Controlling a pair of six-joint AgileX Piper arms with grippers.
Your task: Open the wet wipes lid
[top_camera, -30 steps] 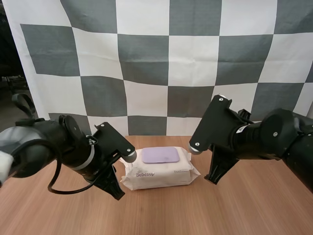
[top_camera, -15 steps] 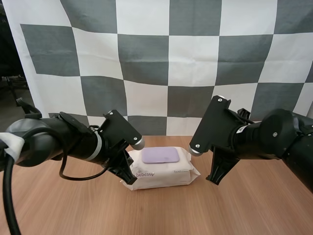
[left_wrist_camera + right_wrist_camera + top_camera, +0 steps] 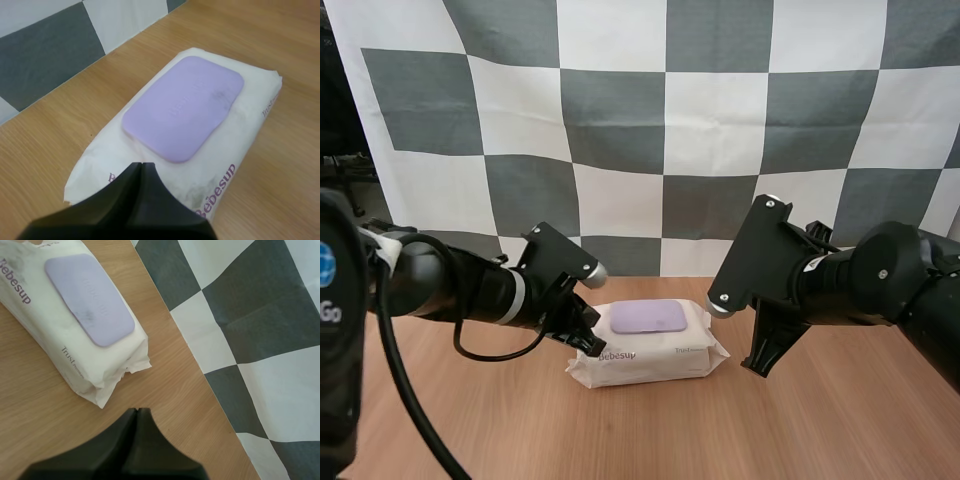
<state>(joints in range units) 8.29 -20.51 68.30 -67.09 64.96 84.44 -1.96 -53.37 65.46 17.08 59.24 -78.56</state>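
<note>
The pack of wet wipes (image 3: 650,352) lies flat on the wooden table (image 3: 840,420), its purple lid (image 3: 648,318) closed flat on top. The left gripper (image 3: 141,164) is at the pack's left end, fingers pressed together on nothing. The right gripper (image 3: 137,410), also closed and empty, hangs just beside the pack's right end.

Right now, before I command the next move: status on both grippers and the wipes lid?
Left gripper shut, empty, at one end of the white soft wet wipes pack. Right gripper shut, empty, beside the other end. Flat lilac plastic lid closed, unobstructed.
</note>
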